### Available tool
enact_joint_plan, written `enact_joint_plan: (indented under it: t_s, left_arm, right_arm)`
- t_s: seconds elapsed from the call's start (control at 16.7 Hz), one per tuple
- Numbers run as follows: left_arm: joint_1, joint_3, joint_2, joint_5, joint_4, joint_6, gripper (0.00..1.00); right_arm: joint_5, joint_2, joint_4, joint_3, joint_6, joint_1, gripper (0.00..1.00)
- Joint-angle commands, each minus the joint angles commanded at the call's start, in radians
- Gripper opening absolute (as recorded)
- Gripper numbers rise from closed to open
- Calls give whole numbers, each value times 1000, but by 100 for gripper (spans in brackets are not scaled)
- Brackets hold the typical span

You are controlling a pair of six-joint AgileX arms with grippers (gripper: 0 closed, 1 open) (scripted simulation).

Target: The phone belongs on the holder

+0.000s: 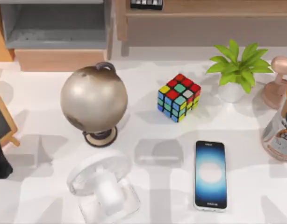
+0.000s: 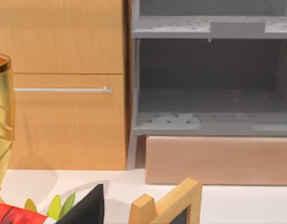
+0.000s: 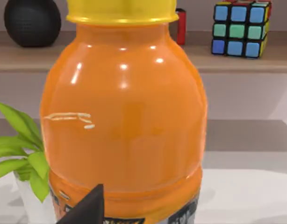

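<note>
Where the white tabletop (image 1: 148,186) comes nearest in the top view, the phone (image 1: 210,175) lies flat and screen-up toward the right, its long side running front to back. To its left stands a translucent white holder (image 1: 104,189), well apart from the phone and with a white object on it. Behind the holder a grey globe (image 1: 94,98) stands on a round base, and to the globe's right sits a colourful cube (image 1: 179,97), beyond the phone. Farther right a green potted plant (image 1: 238,65) stands near the back, with a pink stand (image 1: 277,81) and an orange bottle (image 1: 281,126) at the right edge. A small wooden-framed board (image 1: 4,119) leans at the left edge. At the back of the room are a grey shelf unit (image 1: 54,23) and a wooden cabinet (image 1: 204,18). The right wrist view looks straight at the orange bottle. Whether either arm's hand is apart or together, I cannot tell.
</note>
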Motion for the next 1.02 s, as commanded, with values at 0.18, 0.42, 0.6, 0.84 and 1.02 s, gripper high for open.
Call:
enact_joint_plan:
  t_s: [0.18,0.42,0.6,0.84,1.02]
  left_arm:
    - [0,0,0,0,0,0,100]
    - [0,0,0,0,0,0,100]
    - [0,0,0,0,0,0,100]
    - [0,0,0,0,0,0,100]
    - [0,0,0,0,0,0,100]
  right_arm:
    - [0,10,-7,6,5,4,100]
    - [0,156,-129,93,66,50,100]
    - [4,365,-299,222,148,112,100]
    - [10,715,-541,440,288,219,100]
    - [10,1013,-705,623,405,317,100]
